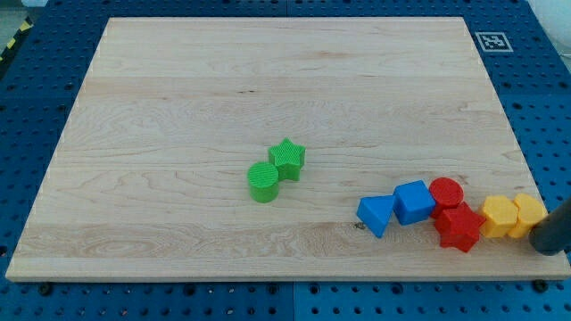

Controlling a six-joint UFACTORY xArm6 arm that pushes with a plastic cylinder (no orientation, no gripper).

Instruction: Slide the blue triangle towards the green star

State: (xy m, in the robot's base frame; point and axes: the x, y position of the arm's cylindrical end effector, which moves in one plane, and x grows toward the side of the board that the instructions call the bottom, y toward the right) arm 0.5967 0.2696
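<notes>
no pincer here, only a dark rod; my tip at the board's right edge, holding nothing, touching the yellow blocks. blue triangle well to the tip's left, past red star, red cylinder, blue cube. green star farther left, touching green cylinder.

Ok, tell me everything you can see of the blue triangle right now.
The blue triangle is a small solid wedge-shaped block, plastic by the look of it, lying flat on the wooden board near the view's bottom right. Its right side meets the blue cube. The green star sits apart, up and to the view's left. My tip is clearly visible.
</notes>
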